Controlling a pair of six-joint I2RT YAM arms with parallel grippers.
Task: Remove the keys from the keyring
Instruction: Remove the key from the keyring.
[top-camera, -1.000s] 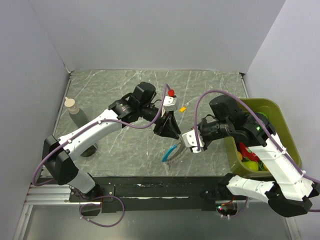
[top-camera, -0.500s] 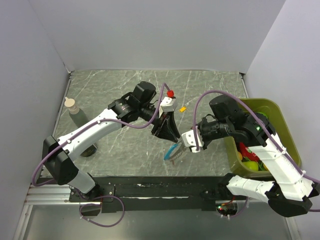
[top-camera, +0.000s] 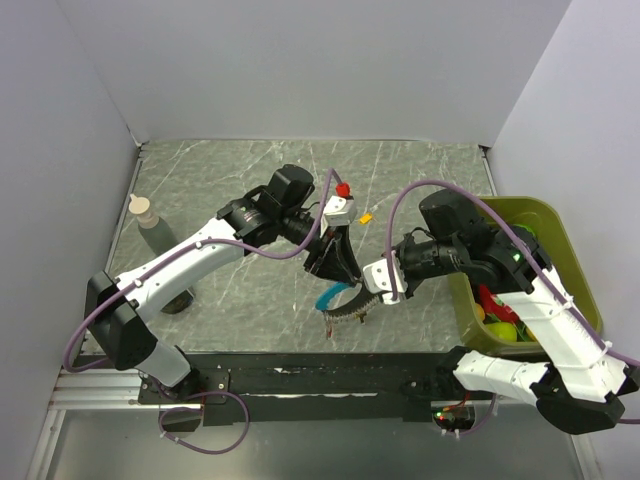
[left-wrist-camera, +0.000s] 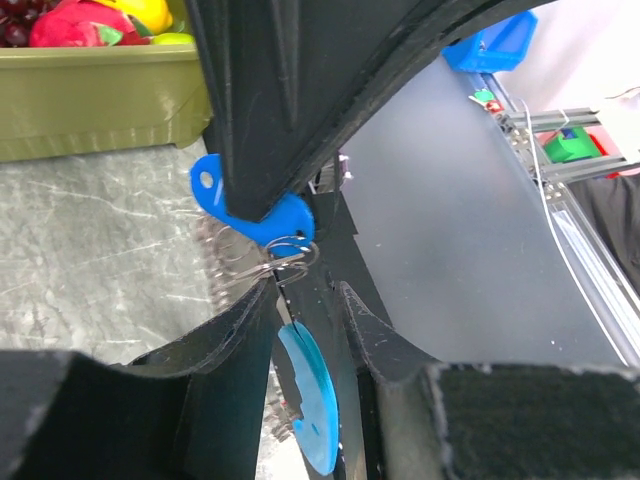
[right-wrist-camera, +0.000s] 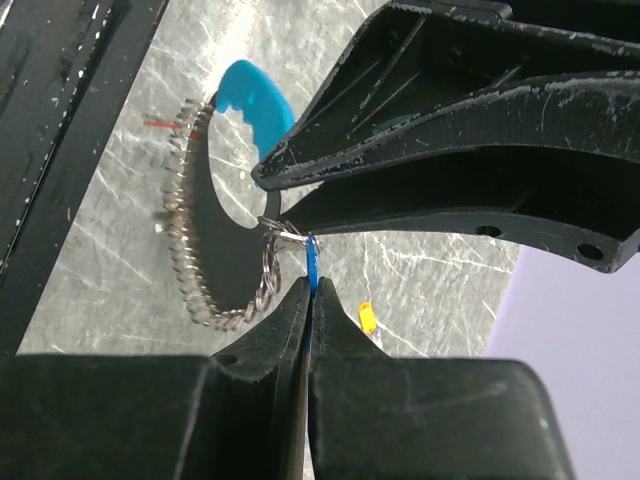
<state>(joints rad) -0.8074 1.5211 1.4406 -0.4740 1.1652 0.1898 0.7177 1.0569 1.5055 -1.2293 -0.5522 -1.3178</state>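
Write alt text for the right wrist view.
The right gripper pinches a blue key, edge-on, between shut fingers where it joins a silvery keyring. The left gripper reaches to the same spot from the picture's upper right. A light-blue strip is on the ring; an orange key lies on the table.

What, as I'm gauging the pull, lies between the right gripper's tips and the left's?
Right wrist view: the blue key's edge in the shut right gripper, then small silver split rings at the left gripper's tips.

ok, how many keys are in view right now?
4: orange on the table, red hanging from the keyring, blue pinched in the right gripper, light-blue strip on the keyring. More could be hidden.
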